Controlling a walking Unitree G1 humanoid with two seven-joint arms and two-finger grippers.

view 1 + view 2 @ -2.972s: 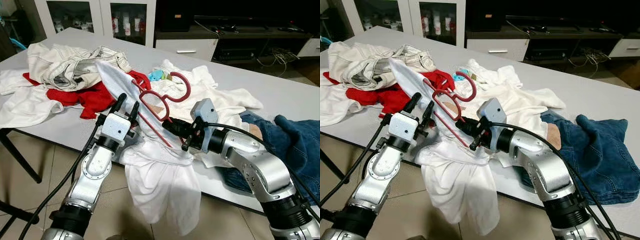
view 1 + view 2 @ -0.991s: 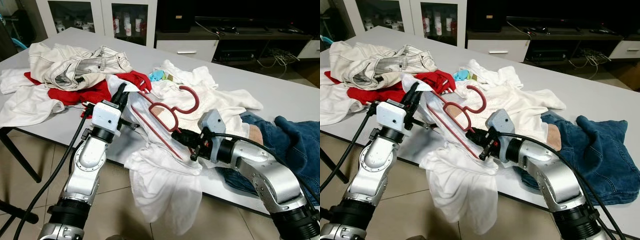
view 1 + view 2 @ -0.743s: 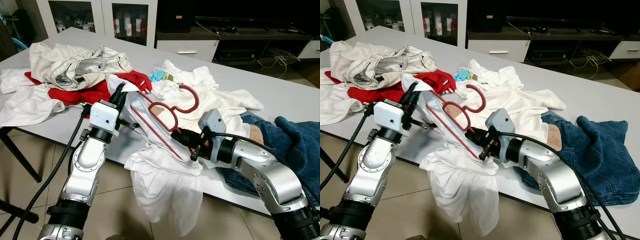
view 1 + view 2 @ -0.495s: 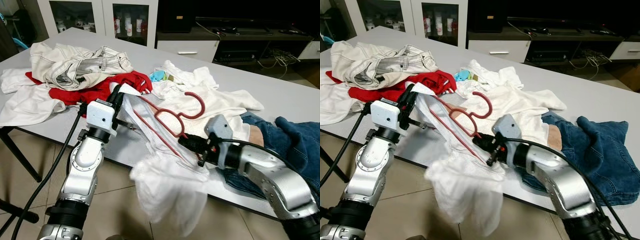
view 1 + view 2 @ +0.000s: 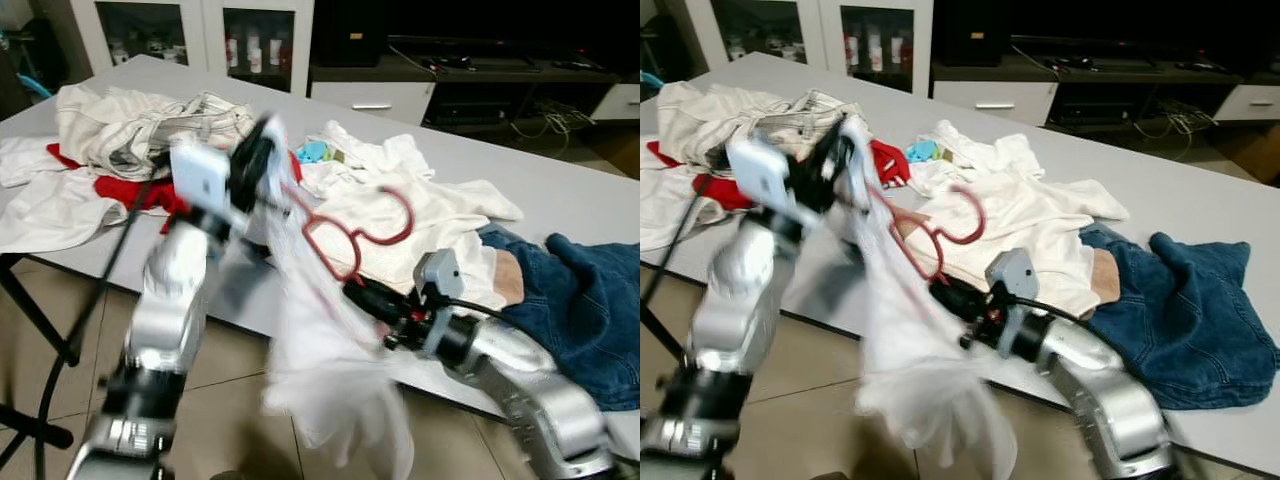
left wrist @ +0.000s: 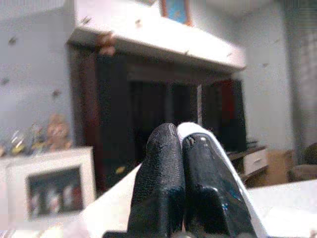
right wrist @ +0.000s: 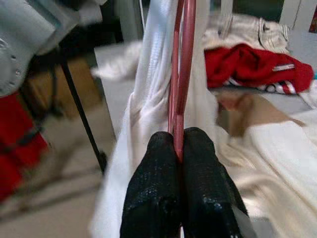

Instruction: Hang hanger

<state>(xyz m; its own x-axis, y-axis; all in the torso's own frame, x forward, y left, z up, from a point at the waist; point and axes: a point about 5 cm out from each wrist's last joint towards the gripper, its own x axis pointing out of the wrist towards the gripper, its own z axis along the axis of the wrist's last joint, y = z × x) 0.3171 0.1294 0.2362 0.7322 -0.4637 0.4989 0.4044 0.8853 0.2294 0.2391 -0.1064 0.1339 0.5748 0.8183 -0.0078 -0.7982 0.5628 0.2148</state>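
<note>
A red hanger (image 5: 345, 240) sits inside a white shirt (image 5: 335, 385) that hangs off the table's near edge, its hook (image 5: 398, 216) pointing right. My right gripper (image 5: 358, 296) is shut on the hanger's lower bars; in the right wrist view both fingertips (image 7: 161, 163) pinch the red rods (image 7: 183, 59), with white cloth alongside. My left gripper (image 5: 256, 160), blurred and raised over the table, is shut on the shirt's upper end. The left wrist view shows white fabric (image 6: 218, 158) pressed against its closed fingers (image 6: 158, 163).
The grey table (image 5: 570, 185) carries cream jeans (image 5: 140, 125), a red garment (image 5: 125, 190), white clothes (image 5: 440, 205) and blue jeans (image 5: 585, 300) at the right. White cabinets (image 5: 250, 40) and a dark TV unit stand behind. Tiled floor lies below the near edge.
My left arm has moved straight up, lifting the shirt's end higher. The hanger now stands steeper, and my right gripper has sunk slightly, still holding its bars.
</note>
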